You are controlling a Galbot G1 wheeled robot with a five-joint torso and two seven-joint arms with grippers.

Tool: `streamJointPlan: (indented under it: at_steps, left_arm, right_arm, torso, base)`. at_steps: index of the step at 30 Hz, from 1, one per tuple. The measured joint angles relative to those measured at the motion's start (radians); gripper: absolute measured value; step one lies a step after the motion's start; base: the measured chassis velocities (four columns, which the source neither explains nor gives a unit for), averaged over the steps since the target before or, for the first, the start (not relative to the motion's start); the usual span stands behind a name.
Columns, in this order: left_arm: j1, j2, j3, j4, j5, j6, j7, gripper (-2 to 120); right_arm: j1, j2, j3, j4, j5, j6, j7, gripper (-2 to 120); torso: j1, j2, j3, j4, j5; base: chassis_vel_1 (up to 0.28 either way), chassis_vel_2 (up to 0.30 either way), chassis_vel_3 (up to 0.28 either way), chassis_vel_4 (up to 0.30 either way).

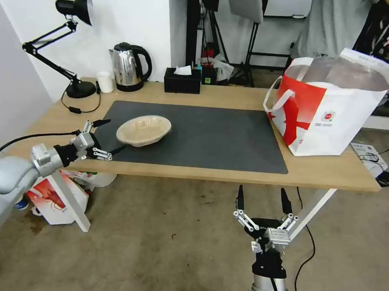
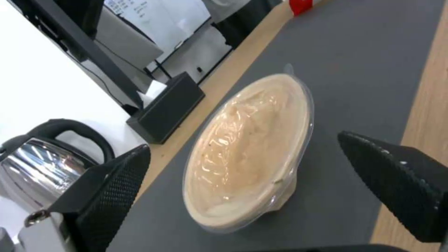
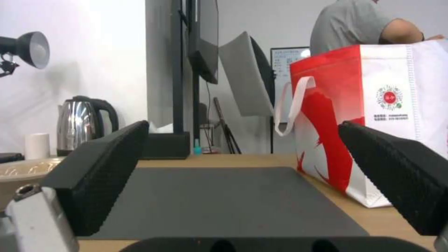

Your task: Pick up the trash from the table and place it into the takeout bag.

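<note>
Resting on the dark mat's left end, the shallow beige bowl [image 1: 143, 130] is apart from the left claw [image 1: 111, 136], which hovers just beside it, spread wide and empty. A good grasp would straddle the near rim squarely. The takeout bag [image 1: 331, 113] stands across the tabletop [image 1: 332, 172]; the right claw [image 1: 263, 199] waits below, open, holding nothing.

1. One beige oval bowl [image 1: 143, 130] lay on the mat.
2. One takeout bag [image 1: 331, 110] stood on the table [image 1: 328, 172].
3. One steel kettle [image 1: 128, 67], one small white cup [image 1: 105, 81], one desk lamp [image 1: 75, 9] and one black tissue box [image 1: 182, 80] were present.
4. Two grippers were counted: left gripper [image 1: 111, 137], right gripper [image 1: 263, 200].
</note>
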Motion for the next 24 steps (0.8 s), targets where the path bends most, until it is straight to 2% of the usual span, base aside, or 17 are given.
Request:
streamJointPlan:
  at_steps: [6,24]
  left_arm:
    - [-0.033,0.033,0.046,0.034,0.002,0.000,0.015,100]
    - [-0.130,0.033,0.137,0.099,0.023,0.000,0.030,100]
  right_arm:
    - [0.000,0.000,0.000,0.000,0.000,0.000,0.000,100]
    - [0.000,0.000,0.000,0.000,0.000,0.000,0.000,100]
  torso:
    - [0.000,0.000,0.000,0.0000,0.0001]
    - [0.000,0.000,0.000,-0.0001,0.0000]
  base:
    - [0.000,0.000,0.000,0.000]
    - [0.000,0.000,0.000,0.000]
